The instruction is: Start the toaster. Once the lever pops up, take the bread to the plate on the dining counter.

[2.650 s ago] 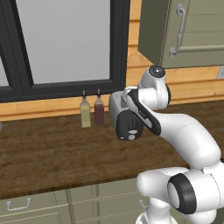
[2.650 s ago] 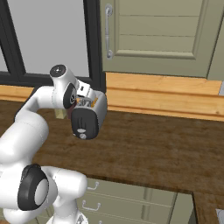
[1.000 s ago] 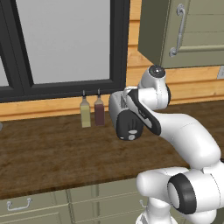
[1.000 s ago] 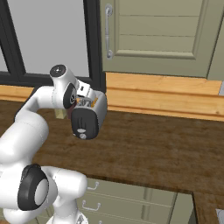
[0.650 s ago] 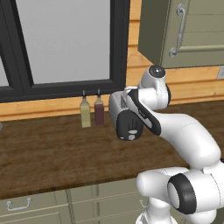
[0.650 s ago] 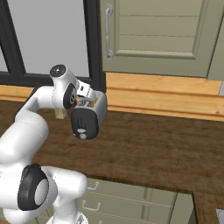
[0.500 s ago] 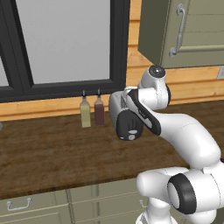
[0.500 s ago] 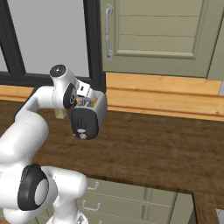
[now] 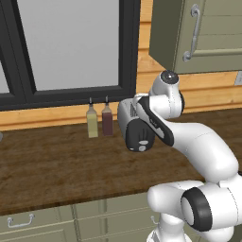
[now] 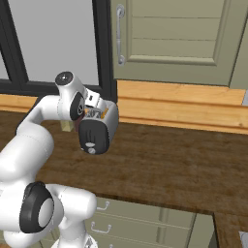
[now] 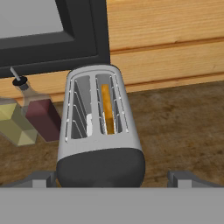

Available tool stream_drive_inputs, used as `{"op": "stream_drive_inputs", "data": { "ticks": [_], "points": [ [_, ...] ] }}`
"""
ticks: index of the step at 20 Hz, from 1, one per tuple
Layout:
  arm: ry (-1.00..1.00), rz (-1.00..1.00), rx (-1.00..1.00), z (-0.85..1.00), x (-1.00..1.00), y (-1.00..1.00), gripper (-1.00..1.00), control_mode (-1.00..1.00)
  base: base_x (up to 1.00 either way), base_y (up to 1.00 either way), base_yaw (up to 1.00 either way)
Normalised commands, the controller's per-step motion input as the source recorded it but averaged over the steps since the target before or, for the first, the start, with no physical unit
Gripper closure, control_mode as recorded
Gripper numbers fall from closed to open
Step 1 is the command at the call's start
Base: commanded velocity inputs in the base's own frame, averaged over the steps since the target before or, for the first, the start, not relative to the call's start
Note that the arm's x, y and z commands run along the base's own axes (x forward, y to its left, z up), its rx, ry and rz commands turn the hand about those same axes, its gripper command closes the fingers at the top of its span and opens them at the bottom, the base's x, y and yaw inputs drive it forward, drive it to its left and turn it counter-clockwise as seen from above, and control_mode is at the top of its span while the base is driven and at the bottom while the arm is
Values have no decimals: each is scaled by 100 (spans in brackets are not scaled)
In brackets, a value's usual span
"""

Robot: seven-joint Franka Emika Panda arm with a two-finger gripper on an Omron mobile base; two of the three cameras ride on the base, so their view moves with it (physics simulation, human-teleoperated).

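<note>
**Toaster at the back of the worktop, bread down in its right slot**

Against the plank wall below the window you have the toaster (image 11: 98, 131), standing on the dark wood worktop (image 9: 52, 165) with its dark end panel facing your hand camera. In the left base view your own arm covers part of it; the right base view shows the panel with its round knob, the silver side and part of the slotted top.

To the toaster's left in the hand view stand two slim bottles, the dark red bottle (image 11: 39, 116) just beside the toaster body and the yellow-green bottle (image 11: 13, 124) beyond it, touching or nearly touching the red one. On the toaster's other side the worktop runs open along the wall. In front of the toaster the surface is bare up to the front edge, with green drawers (image 10: 131, 220) below. A green wall cabinet (image 10: 179, 38) hangs above and to the right.

The toaster has two top slots. The bread (image 11: 107, 109) sits deep in the right one, showing as a narrow orange-tan strip between the wire guides. The left slot shows only wires and a pale patch.

Your hand (image 11: 111, 177) hangs just above the near end of the toaster; its two grey fingertips (image 11: 181, 178) show spread wide at either side of the dark panel, gripping nothing.
</note>
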Motion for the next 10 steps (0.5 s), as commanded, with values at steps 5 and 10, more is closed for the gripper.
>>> {"op": "stream_drive_inputs", "data": {
  "ticks": [5,10],
  "points": [
    [0,0,0,0,0,0,-100,-100,0,0,0],
    [0,0,0,0,0,0,-100,-100,0,0,0]
  ]
}}
